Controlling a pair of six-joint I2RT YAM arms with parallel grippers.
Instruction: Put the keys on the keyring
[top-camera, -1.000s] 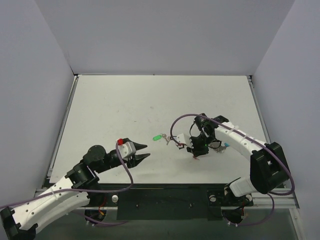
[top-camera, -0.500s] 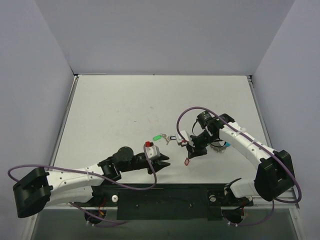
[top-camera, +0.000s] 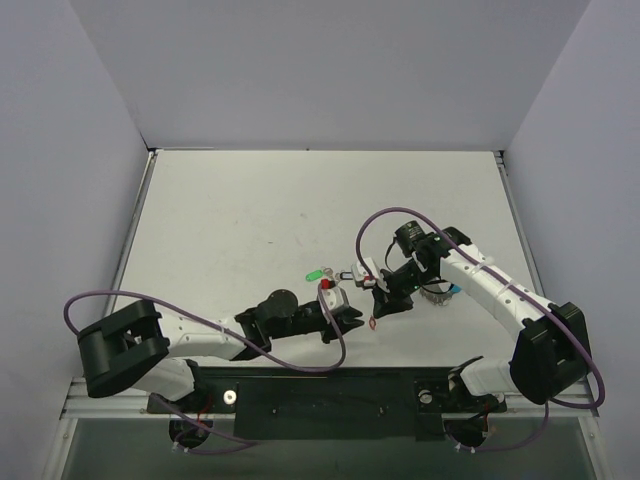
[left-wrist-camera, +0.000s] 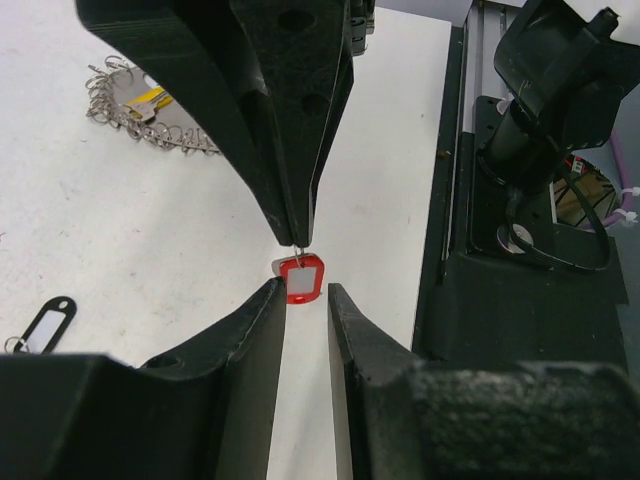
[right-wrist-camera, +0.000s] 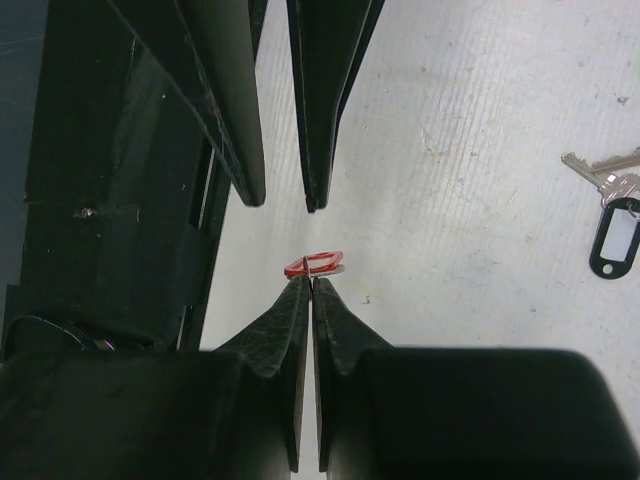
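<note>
My right gripper (top-camera: 378, 311) is shut on the red key, and its red tag (top-camera: 373, 323) hangs below the tips above the table. In the right wrist view the gripper (right-wrist-camera: 310, 283) pinches the small ring at the red tag (right-wrist-camera: 316, 265). My left gripper (top-camera: 354, 320) is open just left of that tag. In the left wrist view its open fingers (left-wrist-camera: 268, 305) flank the red tag (left-wrist-camera: 300, 280) without touching it. The keyring (top-camera: 437, 291) lies right of the right gripper and shows in the left wrist view (left-wrist-camera: 150, 112). The green key (top-camera: 314, 272) lies on the table. The black key (right-wrist-camera: 612, 236) lies beside it.
The black key also shows in the left wrist view (left-wrist-camera: 45, 326) at the lower left. The table's near edge and a black metal rail (top-camera: 330, 395) lie close in front of both grippers. Purple cables (top-camera: 375, 228) loop over each arm.
My left arm has swung right across the near table until its open fingers reached the red tag. My right gripper has lifted the red key slightly and stays shut on it.
</note>
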